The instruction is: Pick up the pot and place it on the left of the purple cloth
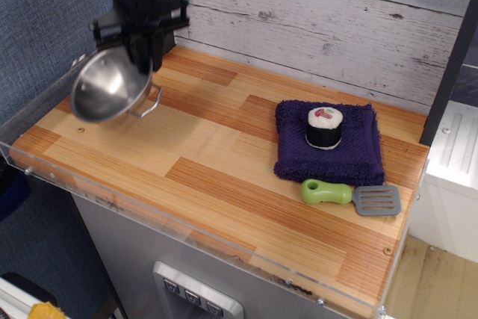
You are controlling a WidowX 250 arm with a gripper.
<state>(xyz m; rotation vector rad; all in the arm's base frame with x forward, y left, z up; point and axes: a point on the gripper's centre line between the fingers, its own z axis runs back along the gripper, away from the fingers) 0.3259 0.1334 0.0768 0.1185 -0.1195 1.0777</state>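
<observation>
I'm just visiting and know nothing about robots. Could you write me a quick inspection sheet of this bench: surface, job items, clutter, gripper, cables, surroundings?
Surface: wooden counter with a clear plastic edge.
Job's things: pot lifted off the counter, tilted, at far left; purple cloth flat at right.
Clutter: sushi roll standing on the cloth; green-handled spatula at its front edge.
Gripper: gripper clamped on the pot's rim.
Cables: one black loop near the arm's top.
Surroundings: whitewashed plank wall behind, blue panel at left.

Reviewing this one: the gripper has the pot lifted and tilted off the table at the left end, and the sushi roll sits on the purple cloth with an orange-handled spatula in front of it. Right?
Not quite: the spatula has a green handle, not orange, as the observation.image view shows. The rest holds: the gripper holds the pot raised and tilted above the table's left end, and the sushi roll sits on the purple cloth.
</observation>
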